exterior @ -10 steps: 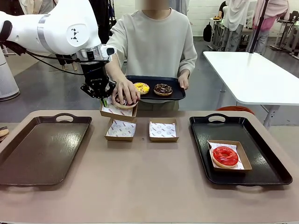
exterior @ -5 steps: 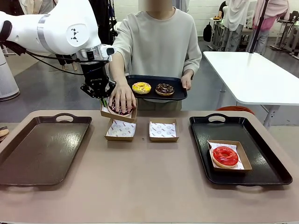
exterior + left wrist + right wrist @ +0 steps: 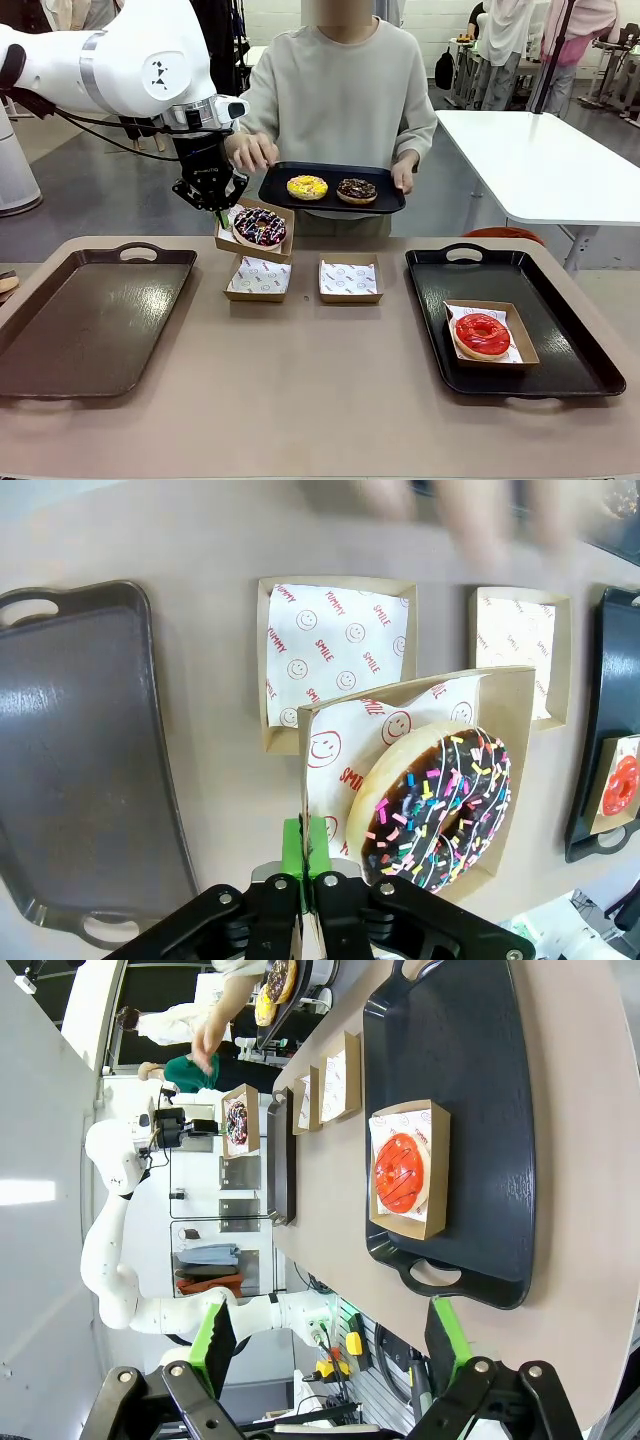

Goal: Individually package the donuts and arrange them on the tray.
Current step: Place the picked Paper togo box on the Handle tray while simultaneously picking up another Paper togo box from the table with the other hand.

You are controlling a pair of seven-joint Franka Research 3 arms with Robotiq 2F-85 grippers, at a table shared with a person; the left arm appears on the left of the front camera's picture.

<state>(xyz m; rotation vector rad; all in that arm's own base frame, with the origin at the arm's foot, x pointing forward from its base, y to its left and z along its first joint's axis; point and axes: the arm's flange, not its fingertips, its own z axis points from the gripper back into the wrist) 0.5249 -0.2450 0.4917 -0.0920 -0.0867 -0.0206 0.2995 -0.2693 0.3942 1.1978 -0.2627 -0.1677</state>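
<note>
— Where is the dark-iced donut (image 3: 259, 227)?
— In a cardboard box (image 3: 252, 246) lined with smiley-print paper. The left hand (image 3: 221, 211) pinches one wall of that box, jaws closed tight on the card. It holds the box up off the surface (image 3: 320, 400), toward the far edge. From the wrist, the box is tilted and the donut leans against its lower side.

— What sits under it?
— An empty lined box (image 3: 259, 277), just nearer the robot. A second empty box (image 3: 350, 279) stands beside that one, a gap between them.

— And the other donuts?
— The red donut (image 3: 482, 334) lies in its own box (image 3: 527, 343) on the black tray (image 3: 565, 310), at the robot's right. The yellow-iced donut (image 3: 306, 187) and the chocolate donut (image 3: 356, 190) sit side by side on a serving tray (image 3: 330, 205) that the person holds beyond the far edge. The person's first hand (image 3: 250, 150) is near the end by the left arm. Whether it grips the rim I cannot tell. The person's second hand (image 3: 404, 178) holds the other end.

— The right hand?
— The right hand (image 3: 330, 1335) is spread wide, nothing between its green pads, well apart from the black tray it looks at.

— Anything in the way?
— The serving tray hangs just behind the held box. The brown tray (image 3: 90, 320) lies at the robot's left, apart from the boxes.
</note>
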